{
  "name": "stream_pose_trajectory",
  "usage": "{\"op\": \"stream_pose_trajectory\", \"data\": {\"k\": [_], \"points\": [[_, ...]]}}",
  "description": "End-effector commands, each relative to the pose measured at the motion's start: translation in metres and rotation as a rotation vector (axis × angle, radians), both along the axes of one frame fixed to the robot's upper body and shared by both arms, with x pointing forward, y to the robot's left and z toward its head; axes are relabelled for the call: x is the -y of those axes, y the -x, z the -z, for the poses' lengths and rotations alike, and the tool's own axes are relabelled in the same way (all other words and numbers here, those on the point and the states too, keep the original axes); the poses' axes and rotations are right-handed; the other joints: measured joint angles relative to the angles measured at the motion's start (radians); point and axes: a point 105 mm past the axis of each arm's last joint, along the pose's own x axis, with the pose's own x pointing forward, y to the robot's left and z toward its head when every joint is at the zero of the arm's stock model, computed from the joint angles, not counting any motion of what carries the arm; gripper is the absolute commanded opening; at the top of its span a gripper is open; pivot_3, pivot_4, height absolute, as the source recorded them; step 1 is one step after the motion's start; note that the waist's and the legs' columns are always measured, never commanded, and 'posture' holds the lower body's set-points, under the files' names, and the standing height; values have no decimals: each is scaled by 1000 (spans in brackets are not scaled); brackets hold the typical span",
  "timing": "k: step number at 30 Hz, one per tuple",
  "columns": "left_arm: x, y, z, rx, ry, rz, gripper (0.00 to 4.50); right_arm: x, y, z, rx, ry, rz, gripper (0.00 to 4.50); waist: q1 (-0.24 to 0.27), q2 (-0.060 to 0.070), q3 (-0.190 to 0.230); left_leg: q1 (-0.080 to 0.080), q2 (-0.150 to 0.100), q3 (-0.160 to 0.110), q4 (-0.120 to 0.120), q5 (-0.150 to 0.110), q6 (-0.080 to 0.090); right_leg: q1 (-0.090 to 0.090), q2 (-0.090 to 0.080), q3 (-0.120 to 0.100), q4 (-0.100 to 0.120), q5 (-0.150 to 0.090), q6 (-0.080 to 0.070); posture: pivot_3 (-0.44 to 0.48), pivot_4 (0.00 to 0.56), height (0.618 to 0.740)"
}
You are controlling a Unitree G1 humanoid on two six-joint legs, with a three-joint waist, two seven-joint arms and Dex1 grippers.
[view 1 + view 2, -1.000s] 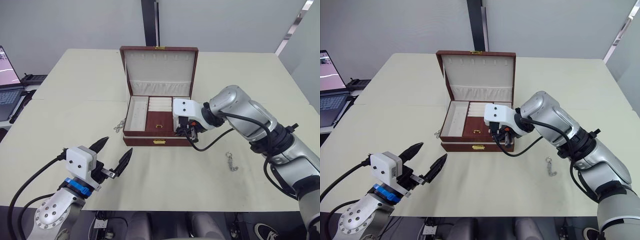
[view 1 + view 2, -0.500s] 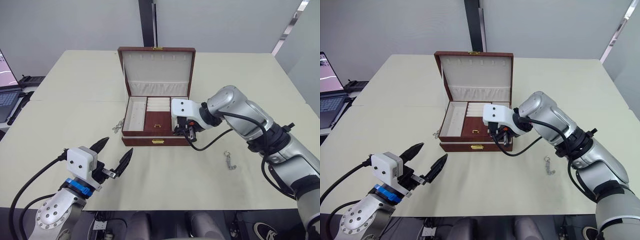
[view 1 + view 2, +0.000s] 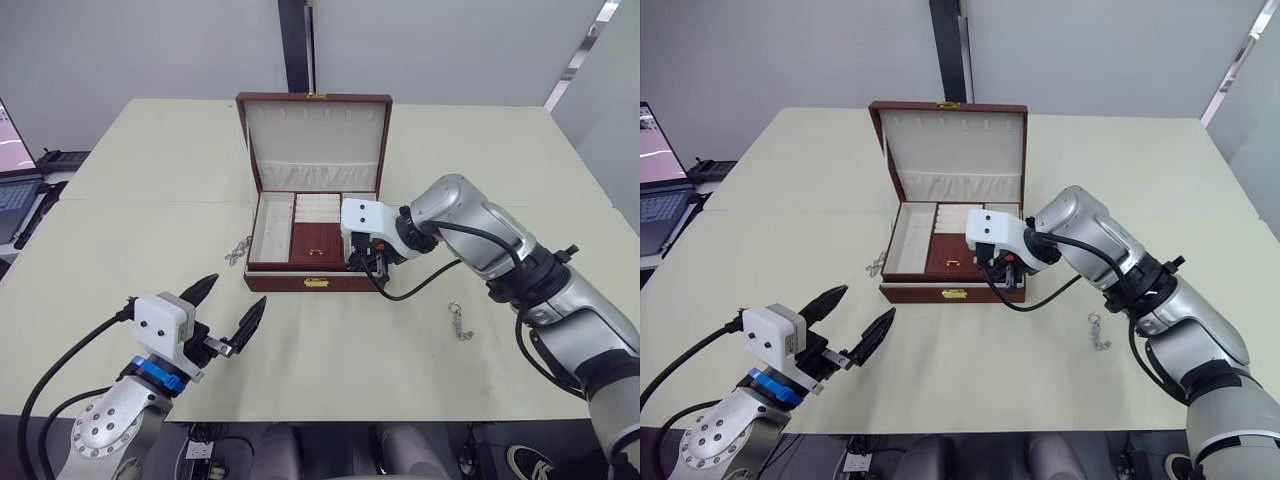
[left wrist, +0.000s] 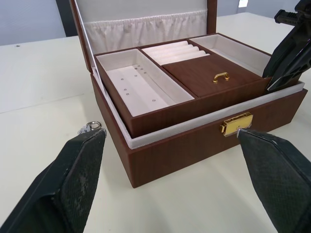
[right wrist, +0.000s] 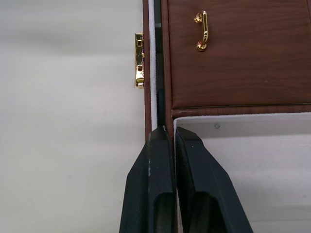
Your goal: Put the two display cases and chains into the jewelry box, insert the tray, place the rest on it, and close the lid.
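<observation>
I judge tray insertion is in hand: the tray (image 4: 194,80) sits in the box (image 3: 315,235) at frame centre, my right gripper (image 5: 167,133) pinching its front wall. Left gripper (image 3: 228,307) hangs released, lower left. Next: let go, fetch the chain (image 3: 459,321).

One large reddish-brown rectangular jewelry box (image 3: 315,283) stands on the table, with one cream-lined hinged lid (image 3: 315,143) raised; one shallow reddish-brown tray (image 4: 146,112) with cream compartments sits inside it, and it has one brown central flap (image 4: 206,76) with one small gold handle (image 4: 221,76); one gold clasp (image 4: 236,123) is on the box front; two thin silver chains lie on the table, one (image 3: 238,251) at the box's left, one (image 3: 460,321) at its right; one open laptop (image 3: 662,185) is at the far left.
</observation>
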Motion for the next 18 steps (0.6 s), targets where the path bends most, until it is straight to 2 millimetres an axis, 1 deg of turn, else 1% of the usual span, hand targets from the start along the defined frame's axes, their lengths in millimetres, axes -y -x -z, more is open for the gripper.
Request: {"op": "stream_pose_trajectory", "data": {"k": [1,4,6,9,12,14,16,18], "points": [[5,2,-9,39,-13,21,4500,1,-2,-14,51,-19,0,8,0,0,0,0,0,0,0,0,0,0,0,0,0,0,0,0,150,740],[5,2,-9,38,-13,20,4500,0,-1,-16,46,-22,-8,8,0,0,0,0,0,0,0,0,0,0,0,0,0,0,0,0,150,740],[4,2,-9,38,-14,21,4500,0,1,-23,35,-47,-7,578,0,0,0,0,0,0,0,0,0,0,0,0,0,0,0,0,150,740],[4,1,-9,38,-14,20,4500,2,2,-34,25,-76,-2,1304,0,0,0,0,0,0,0,0,0,0,0,0,0,0,0,0,150,740],[3,0,-10,39,-16,18,4500,4,-1,-55,-10,-201,37,2096,0,0,0,0,0,0,0,0,0,0,0,0,0,0,0,0,150,740],[2,0,-10,40,-18,19,4500,8,-2,-57,-21,-231,45,2674,0,0,0,0,0,0,0,0,0,0,0,0,0,0,0,0,150,740],[1,-1,-11,41,-19,21,4500,9,-5,-62,-13,-318,56,3161,0,0,0,0,0,0,-1,0,0,0,0,-1,0,0,-1,0,150,740],[1,-3,-11,42,-20,25,4500,5,-9,-69,15,-452,61,3783,0,-1,0,0,0,0,-1,0,0,0,0,0,-1,0,-1,0,150,740]]}}
